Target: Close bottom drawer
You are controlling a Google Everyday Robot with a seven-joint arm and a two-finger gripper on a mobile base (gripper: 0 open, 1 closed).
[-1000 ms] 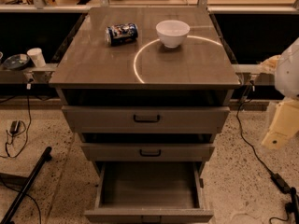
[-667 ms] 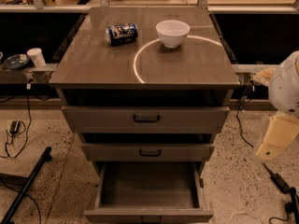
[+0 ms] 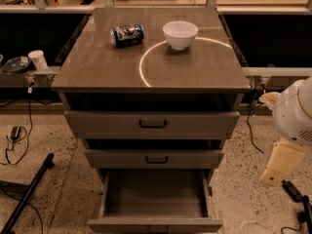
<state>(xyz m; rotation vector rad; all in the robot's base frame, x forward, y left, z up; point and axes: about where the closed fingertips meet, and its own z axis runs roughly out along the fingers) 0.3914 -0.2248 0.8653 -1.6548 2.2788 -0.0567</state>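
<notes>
The bottom drawer (image 3: 156, 195) of the grey-brown cabinet is pulled far out, and its plain grey inside holds nothing. Its front panel (image 3: 155, 225) lies at the lower edge of the view. The two drawers above it are each out a little, with black bar handles showing. My gripper (image 3: 279, 164), a cream-coloured piece hanging under the white rounded arm housing (image 3: 295, 113), is at the right edge. It sits to the right of the cabinet, level with the middle drawer, and touches nothing.
On the cabinet top (image 3: 97, 67) lie a blue can (image 3: 127, 34) on its side and a white bowl (image 3: 180, 34). A black pole (image 3: 27, 196) and cables cross the floor at the left. More cables lie at the lower right.
The arm with my gripper has come lower along the right edge and a little nearer the cabinet. The drawers, can and bowl have not moved.
</notes>
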